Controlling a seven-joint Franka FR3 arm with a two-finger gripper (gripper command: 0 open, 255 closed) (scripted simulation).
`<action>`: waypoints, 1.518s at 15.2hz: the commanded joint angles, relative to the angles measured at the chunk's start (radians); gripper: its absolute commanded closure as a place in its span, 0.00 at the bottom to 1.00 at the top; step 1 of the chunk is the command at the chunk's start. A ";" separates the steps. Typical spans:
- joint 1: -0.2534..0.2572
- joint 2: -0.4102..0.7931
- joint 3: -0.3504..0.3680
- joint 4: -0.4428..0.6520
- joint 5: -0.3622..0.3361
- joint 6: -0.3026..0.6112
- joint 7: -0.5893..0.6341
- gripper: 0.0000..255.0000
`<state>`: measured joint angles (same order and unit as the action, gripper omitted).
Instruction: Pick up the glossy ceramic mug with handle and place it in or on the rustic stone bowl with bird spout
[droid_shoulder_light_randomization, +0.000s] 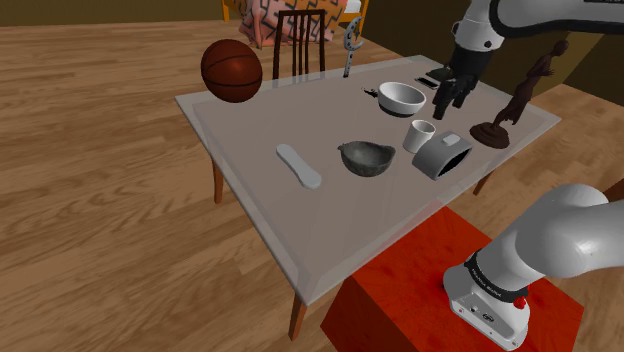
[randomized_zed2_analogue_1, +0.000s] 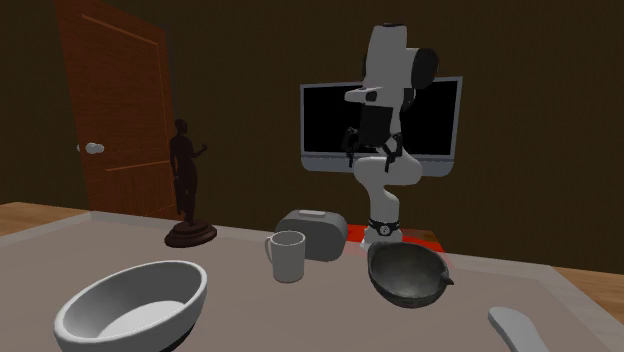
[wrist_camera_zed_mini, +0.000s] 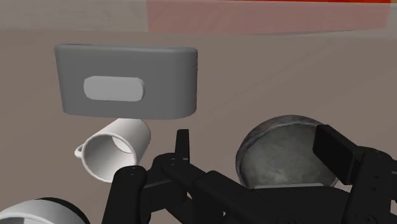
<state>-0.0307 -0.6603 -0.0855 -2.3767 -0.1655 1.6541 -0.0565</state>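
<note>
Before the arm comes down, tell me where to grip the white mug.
Probably the rim, from above: the mug stands upright, mouth open, so one of the jaws can go inside. Take the wall away from its handle and the grey box.

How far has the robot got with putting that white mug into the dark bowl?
Nothing is done yet: the white mug stands on the table beside the dark grey bowl, not in it. In hand: the gripper hangs open above the table near the mug, holding nothing. Left: descend, grasp the mug, carry it to the bowl, release.
</note>
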 joint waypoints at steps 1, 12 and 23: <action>-0.008 0.034 -0.033 -0.021 -0.015 0.064 -0.033 0.00; -0.037 0.342 -0.220 -0.002 -0.031 0.389 -0.241 0.00; -0.044 0.591 -0.303 0.042 0.050 0.599 -0.388 0.00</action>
<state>-0.0742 -0.0799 -0.3860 -2.3301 -0.1188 2.2381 -0.4406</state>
